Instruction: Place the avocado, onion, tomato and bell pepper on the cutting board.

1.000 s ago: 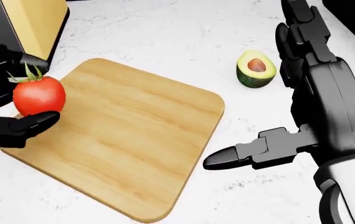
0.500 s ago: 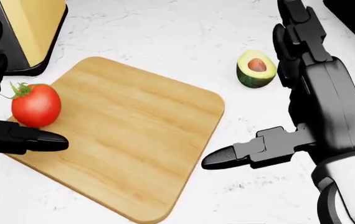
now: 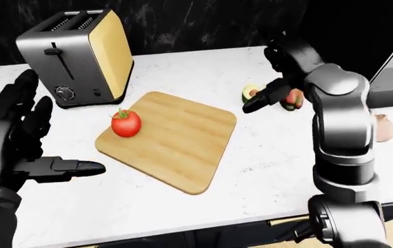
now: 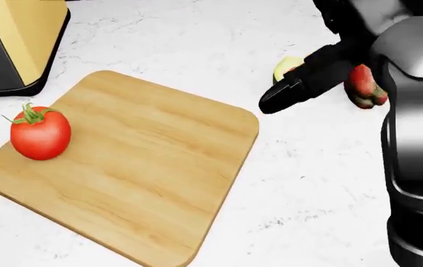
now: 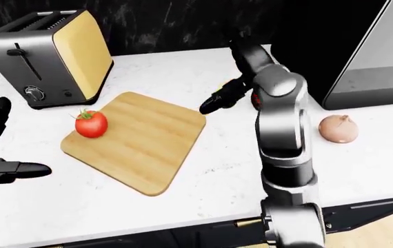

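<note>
Red tomato [image 4: 41, 133] sits on my cutting board [image 4: 137, 167], unheld
My left hand [image 3: 17, 139] is spread wide; right hand [image 3: 279, 77] hangs splayed over the avocado [image 3: 250, 93]

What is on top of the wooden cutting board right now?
Only the red tomato sits on the wooden cutting board, near its left corner in the head view. The halved avocado lies off the board, mostly hidden behind the right hand.

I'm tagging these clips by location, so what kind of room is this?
Most likely a kitchen: a white marble-look counter carries a toaster and a wooden cutting board with a tomato on it, against a dark wall.
</note>
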